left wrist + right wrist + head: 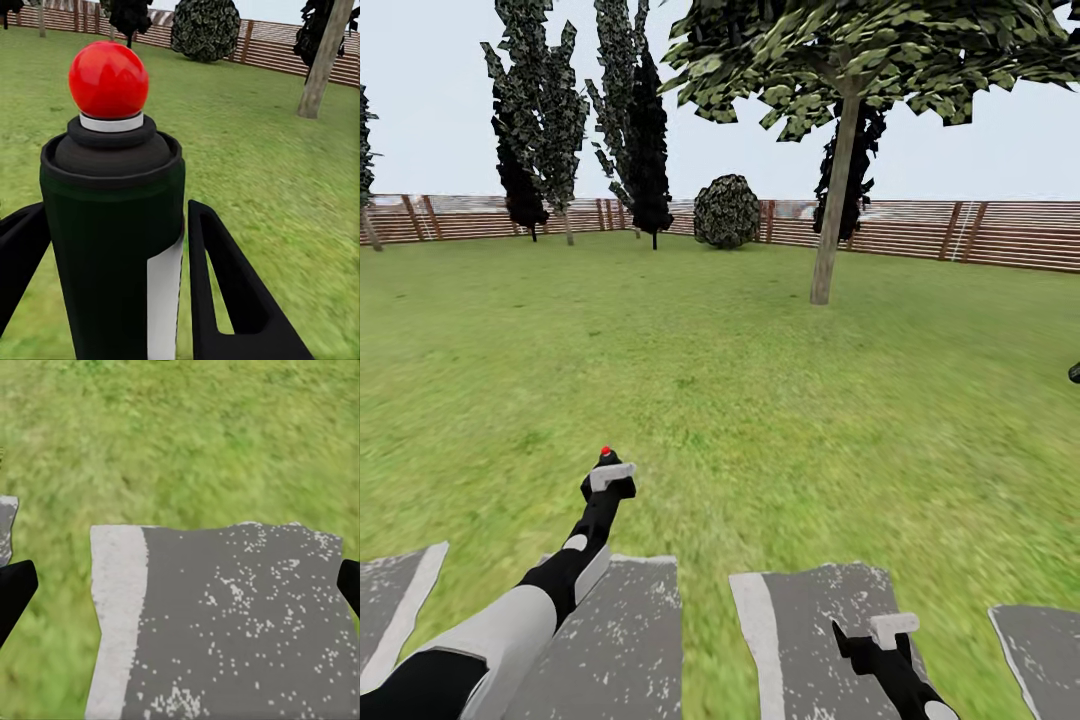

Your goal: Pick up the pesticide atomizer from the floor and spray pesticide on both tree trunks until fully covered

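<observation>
While the left gripper point(112, 262) stands clamped on the atomizer point(112, 217), its two black fingers point(225, 292) press the dark body from either side, the white label strip facing the wrist camera and the red nozzle ball point(109, 79) standing upright above the collar. In the head view the same gripper point(608, 478) sits at the end of the outstretched left arm, low over the lawn point(760, 400), with the red tip just showing on top. The right gripper point(880, 640) hangs lower, above grey paving slabs point(810, 620); in its wrist view the fingers point(13, 592) sit wide apart at the edges, nothing between them, a speckled slab point(240, 622) below.

One tree point(880, 60) stands well ahead and to the right, its trunk point(835, 200) bare and slightly leaning, well in front of the slat fence point(1010, 235). Dark cypresses point(540, 120) and a round shrub point(726, 210) line the far side.

I judge the bottle secured and the approach still to make. Risks from here: spraying from this far off would likely miss the trunk; a nozzle aimed aside of the trunk would wet grass only; a slack hold during travel could let the bottle tilt or slip out; and mistaking a cypress for the target would waste the pass.
</observation>
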